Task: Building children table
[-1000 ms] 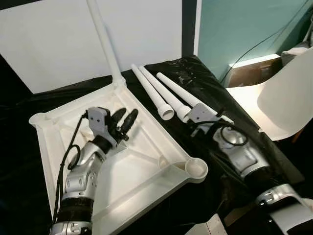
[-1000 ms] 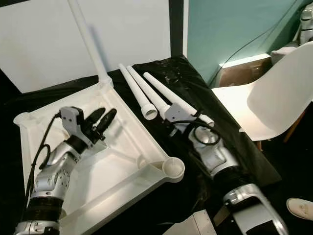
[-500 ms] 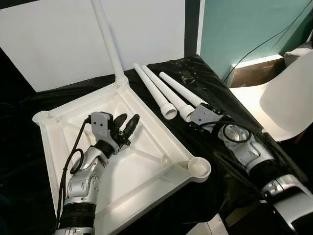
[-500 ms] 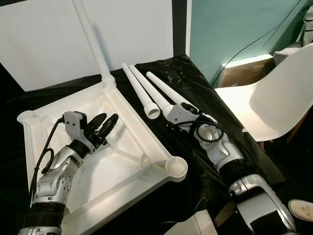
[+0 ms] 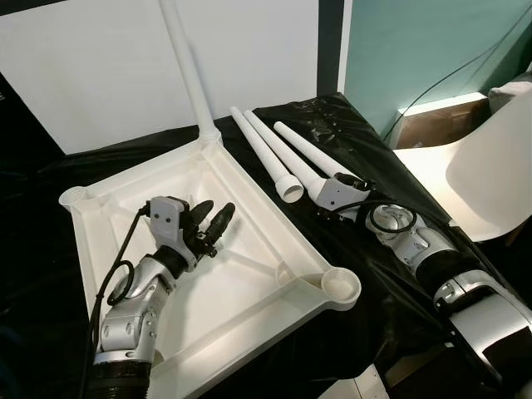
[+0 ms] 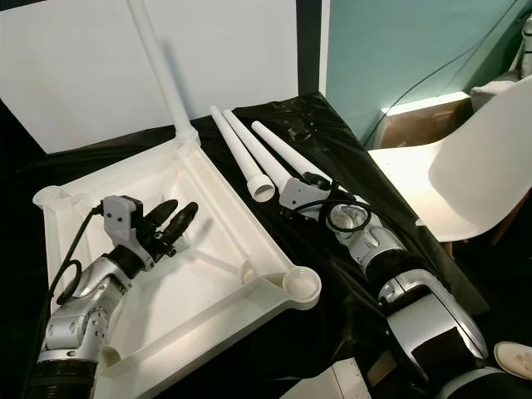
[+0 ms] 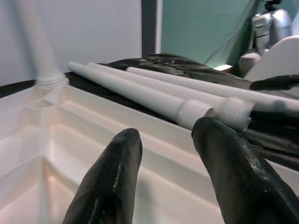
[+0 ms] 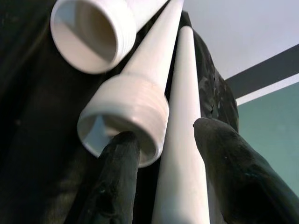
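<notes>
An upturned white children's tabletop (image 5: 249, 249) lies on a black-draped desk (image 5: 391, 274), one leg (image 5: 189, 75) already standing upright in its far corner socket. Three loose white table legs (image 5: 278, 162) lie side by side just beside the tabletop's right edge. The left claw (image 5: 214, 226) hovers over the tabletop's underside, fingers (image 7: 112, 182) apart and empty. The right claw (image 6: 306, 193) sits at the threaded ends of the loose legs, its fingers (image 8: 117, 182) spread around the outermost leg (image 8: 184, 140).
</notes>
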